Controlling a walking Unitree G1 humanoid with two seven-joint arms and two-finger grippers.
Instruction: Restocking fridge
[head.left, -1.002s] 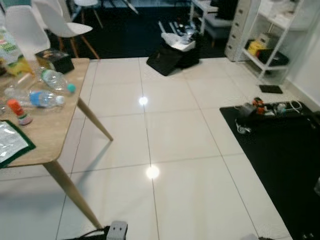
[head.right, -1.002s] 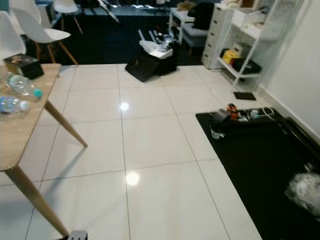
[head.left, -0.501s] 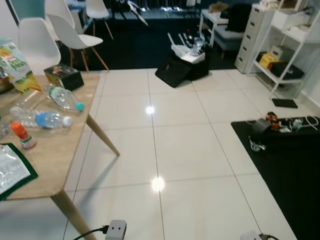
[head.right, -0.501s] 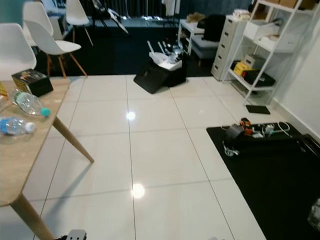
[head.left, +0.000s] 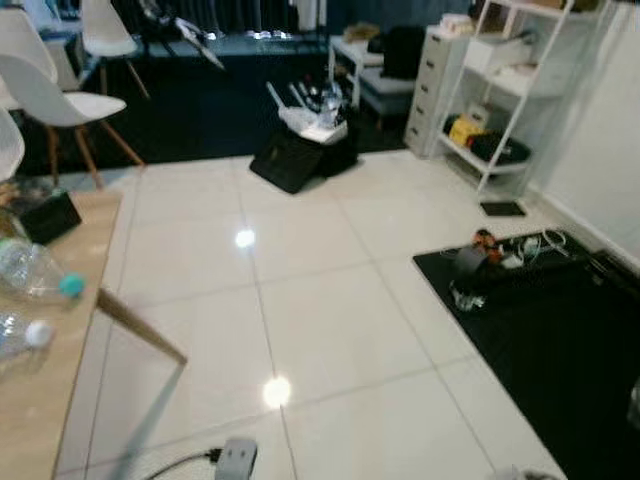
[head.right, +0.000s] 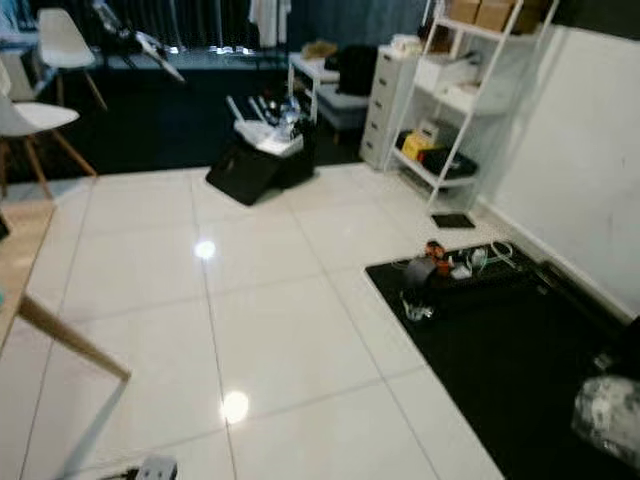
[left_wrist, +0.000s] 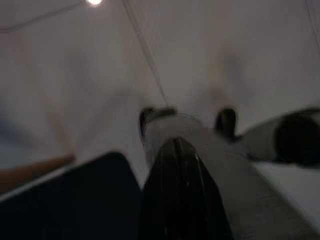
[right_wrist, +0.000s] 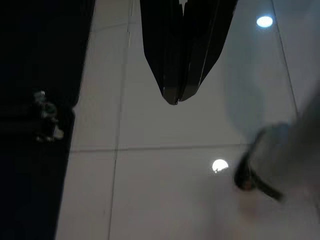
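Hanging over white tiled floor (head.left: 330, 330), the right gripper (right_wrist: 176, 95) is seen with fingers pressed together; the left gripper's (left_wrist: 180, 185) state cannot be told. Two water bottles (head.left: 35, 275) are lying on the wooden table (head.left: 50, 400).

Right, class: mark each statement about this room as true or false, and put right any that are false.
1. Two plastic bottles lie on the wooden table. True.
2. The right pincer holds a bottle. False: its fingers are together with nothing between them, above the white tiled floor.
3. A black mat lies on the floor at the robot's right. True.
4. The white shelf unit stands against the wall at the robot's left. False: it stands at the right, beside the white wall.
5. A black bag sits on the floor ahead. True.
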